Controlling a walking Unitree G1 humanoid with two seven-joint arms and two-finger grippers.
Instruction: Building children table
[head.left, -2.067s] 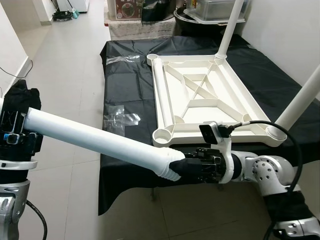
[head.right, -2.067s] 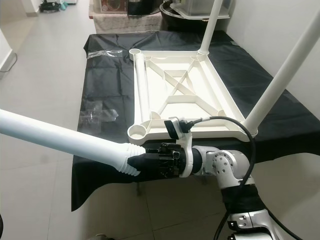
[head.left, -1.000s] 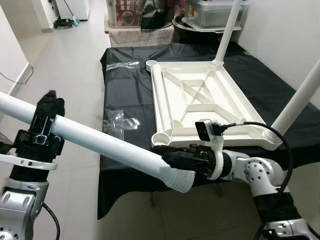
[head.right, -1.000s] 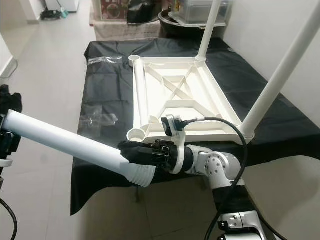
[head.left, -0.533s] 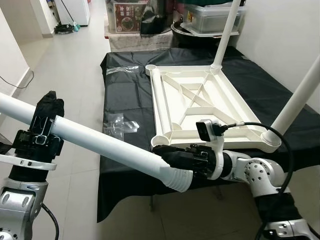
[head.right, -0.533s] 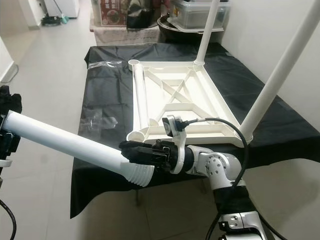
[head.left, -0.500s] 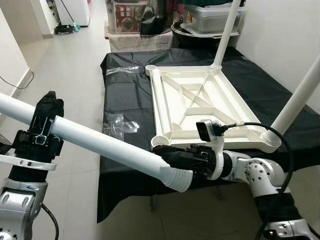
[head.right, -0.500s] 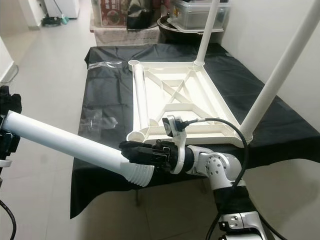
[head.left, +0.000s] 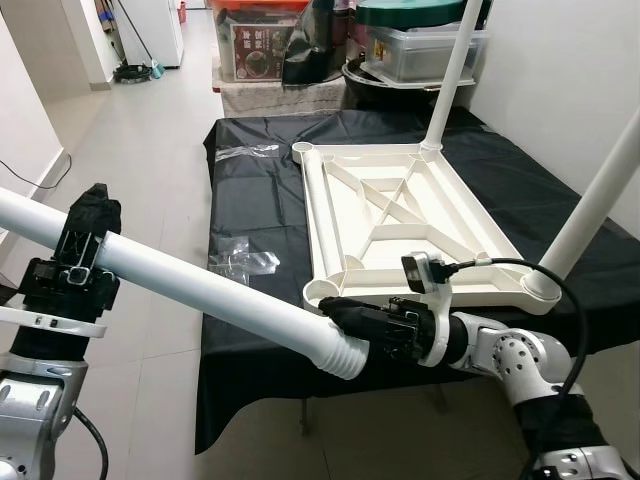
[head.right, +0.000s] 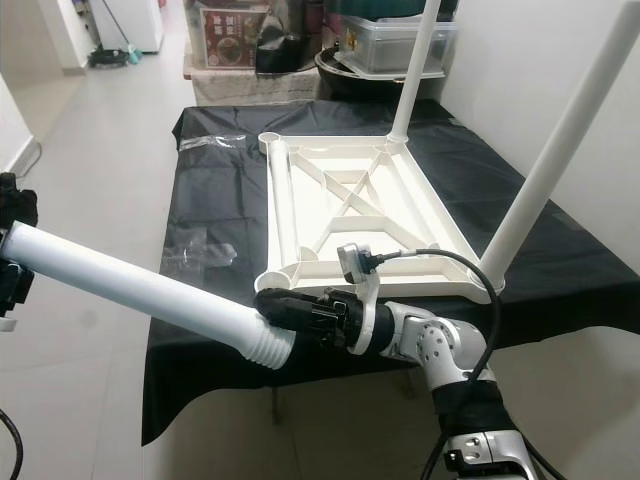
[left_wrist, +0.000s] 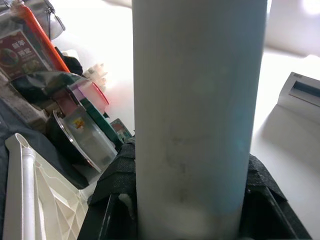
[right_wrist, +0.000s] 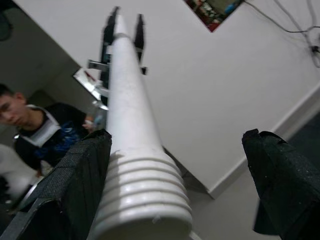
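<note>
A long white table leg (head.left: 190, 285) slants from upper left down to its ribbed end (head.left: 340, 350), which hangs just off the near left corner of the table. My left gripper (head.left: 92, 205) is shut on the leg's upper part, its pads (left_wrist: 115, 190) pressing both sides. At the ribbed end (right_wrist: 142, 200) my right gripper (head.left: 338, 310) is open, with one finger (right_wrist: 75, 185) against the ribs and the other well clear. The white tabletop frame (head.left: 400, 215) lies upside down with two legs (head.left: 595, 205) standing in its right corners. Its near left socket (head.left: 322, 292) is empty.
Black cloth (head.left: 250, 200) covers the work table, with strips of clear tape on its left side. Storage boxes and a pot (head.left: 400, 50) stand behind it. Open tiled floor (head.left: 130, 130) lies to the left. A person (right_wrist: 30, 135) is beyond the leg.
The camera has tilted up. The leg stayed at about the same height and the ribbed end is still near the frame's near left socket. The right gripper's fingers now lie beside the ribs.
</note>
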